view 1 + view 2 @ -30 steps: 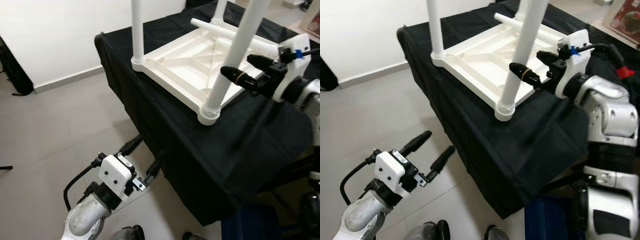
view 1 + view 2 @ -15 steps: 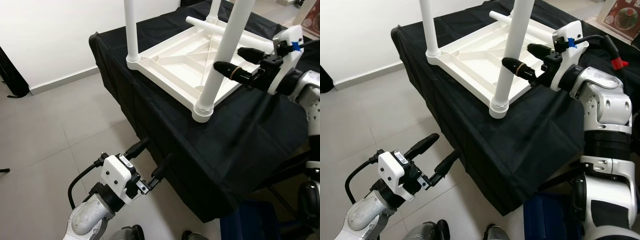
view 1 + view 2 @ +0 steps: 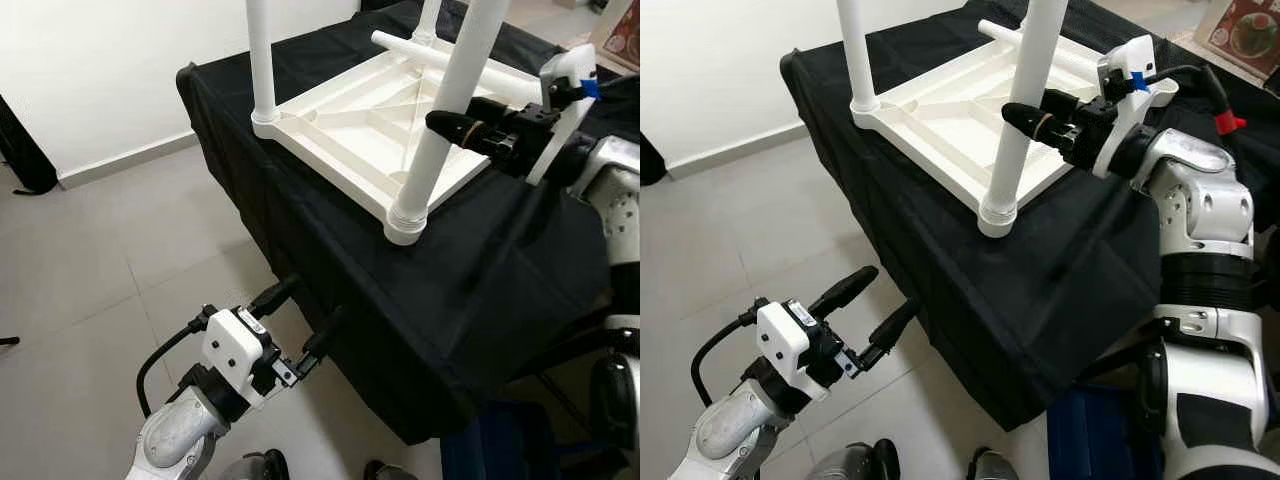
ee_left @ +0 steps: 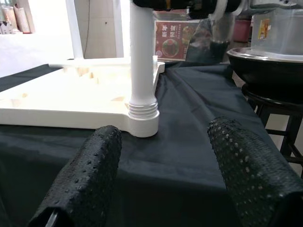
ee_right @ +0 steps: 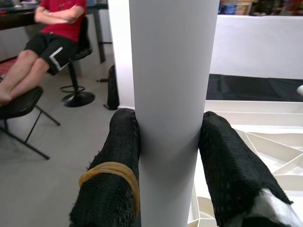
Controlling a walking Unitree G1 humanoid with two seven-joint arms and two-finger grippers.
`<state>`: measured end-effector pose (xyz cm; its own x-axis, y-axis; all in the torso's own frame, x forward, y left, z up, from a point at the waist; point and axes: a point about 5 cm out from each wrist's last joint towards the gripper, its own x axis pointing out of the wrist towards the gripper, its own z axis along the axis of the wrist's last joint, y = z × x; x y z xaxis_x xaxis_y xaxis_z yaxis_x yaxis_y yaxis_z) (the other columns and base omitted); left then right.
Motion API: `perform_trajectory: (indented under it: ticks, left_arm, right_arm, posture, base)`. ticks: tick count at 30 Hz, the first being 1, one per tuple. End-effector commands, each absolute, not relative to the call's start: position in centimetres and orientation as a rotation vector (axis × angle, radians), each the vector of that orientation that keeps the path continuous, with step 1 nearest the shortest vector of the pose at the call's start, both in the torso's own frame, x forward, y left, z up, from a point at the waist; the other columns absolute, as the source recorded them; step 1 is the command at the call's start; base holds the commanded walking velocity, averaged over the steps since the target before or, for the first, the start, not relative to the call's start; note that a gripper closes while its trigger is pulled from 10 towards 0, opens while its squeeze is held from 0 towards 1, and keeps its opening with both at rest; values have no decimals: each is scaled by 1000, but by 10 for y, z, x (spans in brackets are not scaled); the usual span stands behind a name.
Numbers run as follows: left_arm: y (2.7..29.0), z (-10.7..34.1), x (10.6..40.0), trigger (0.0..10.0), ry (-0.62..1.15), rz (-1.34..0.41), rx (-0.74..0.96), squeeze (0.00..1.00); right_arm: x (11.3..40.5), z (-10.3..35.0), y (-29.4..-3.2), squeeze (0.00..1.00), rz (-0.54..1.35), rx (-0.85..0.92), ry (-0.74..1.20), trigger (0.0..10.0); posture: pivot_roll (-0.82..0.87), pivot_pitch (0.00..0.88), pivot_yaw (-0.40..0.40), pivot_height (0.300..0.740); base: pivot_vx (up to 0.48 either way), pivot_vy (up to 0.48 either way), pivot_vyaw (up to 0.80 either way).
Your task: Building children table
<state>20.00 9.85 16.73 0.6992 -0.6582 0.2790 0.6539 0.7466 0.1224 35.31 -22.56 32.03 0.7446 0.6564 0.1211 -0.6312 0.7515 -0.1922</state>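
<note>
The children table (image 3: 380,130) lay upside down on the counter (image 3: 500,270), close to its near corner, with white legs standing up from the corners. The right tool (image 3: 1040,120) was clenched on the near leg (image 3: 1025,110); in the right wrist view one finger (image 5: 116,156) pressed on each side of the round tube. The left tool (image 3: 300,325) was held a little above counter height, by the front edge, released, its fingers spread and holding nothing.

I judge that the step in hand was to fix this leg into its socket (image 3: 405,220), probably by turning it, because the left wrist view showed thread rings at the base of the leg. The next move would ask for a firm grip and a straight turn around the axis of the leg, so that the top does not slide toward the counter edge.

The table looked like smooth, hard white plastic, with ribs under the flat top. A soft black cloth covered the counter. The fingers were black and rough with small dots.
</note>
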Motion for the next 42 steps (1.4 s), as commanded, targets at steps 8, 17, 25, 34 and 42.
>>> perform_trajectory:
  ticks: [8,17,25,34,42]
  left_arm:
    - [99,162,200,10000,-299,-728,15,0]
    - [99,162,201,10000,-297,-728,18,0]
    - [99,163,202,10000,-296,-727,20,0]
    - [101,162,203,10000,-292,-728,21,0]
    - [101,161,201,10000,-291,-726,25,0]
  right_arm:
    - [351,311,-228,0,342,-214,-136,0]
    - [325,280,-237,0,-221,-309,-35,0]
    - [330,280,-201,0,-55,-229,-62,10000]
    - [339,303,-199,1000,141,-182,-170,10000]
    - [344,315,-197,902,352,-209,-202,10000]
  posture:
    - [-27,184,-48,740]
    - [-32,187,-42,740]
    - [-32,189,-39,740]
    - [-26,190,-37,740]
    - [-20,189,-38,740]
  base:
    - [0,0,0]
    - [0,0,0]
    - [0,0,0]
    - [0,0,0]
    - [0,0,0]
